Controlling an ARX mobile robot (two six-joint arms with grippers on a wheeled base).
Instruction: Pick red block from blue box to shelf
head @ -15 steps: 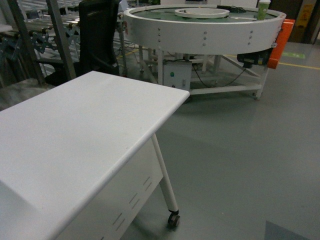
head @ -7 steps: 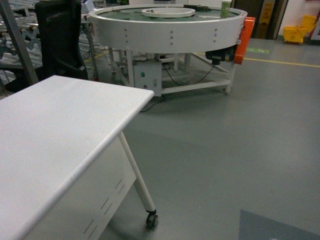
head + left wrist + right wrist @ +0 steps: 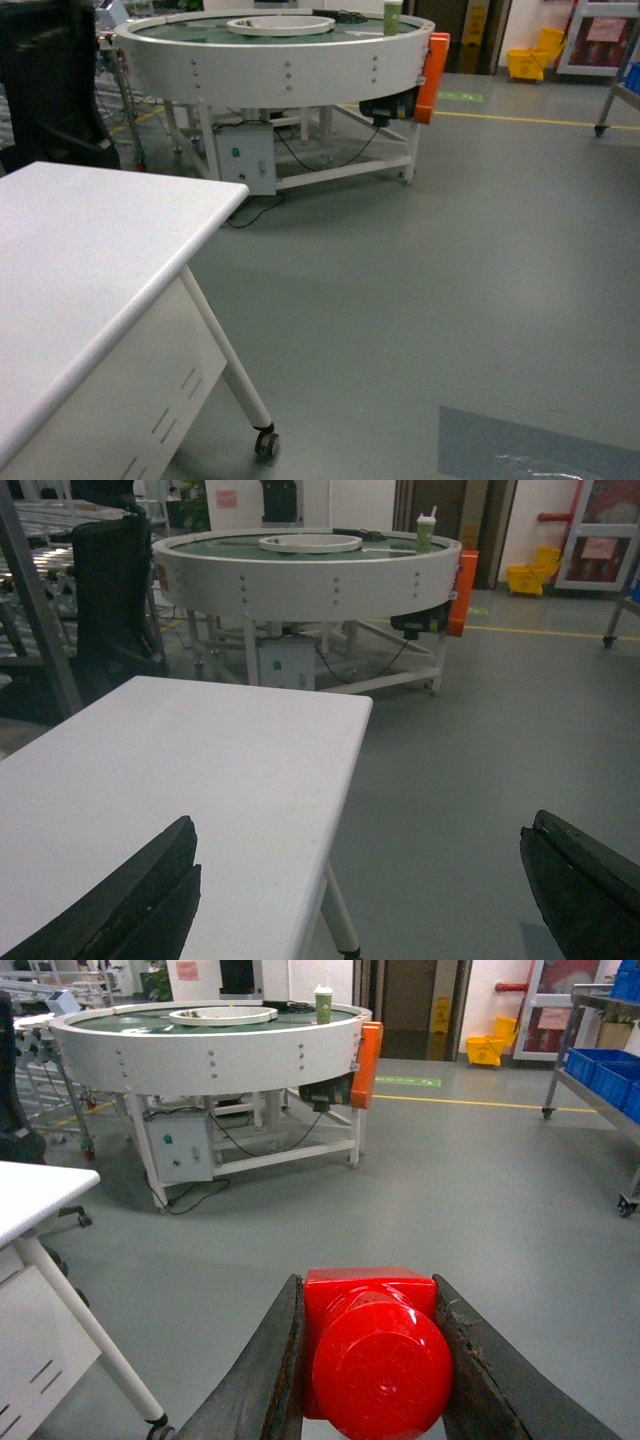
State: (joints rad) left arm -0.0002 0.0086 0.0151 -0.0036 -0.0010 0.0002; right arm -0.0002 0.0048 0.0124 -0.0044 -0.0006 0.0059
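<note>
Head view puts the white table (image 3: 90, 270) at your left, the round conveyor (image 3: 270, 50) behind it, and open grey floor (image 3: 460, 280) rightward. Your left gripper (image 3: 360, 880) hangs spread wide; your right gripper (image 3: 372, 1360) clamps the red block (image 3: 375, 1345).

Glossy red block (image 3: 375, 1345), round stud facing the camera, sits clamped between the right gripper's (image 3: 372, 1360) dark fingers (image 3: 262, 1370)
</note>
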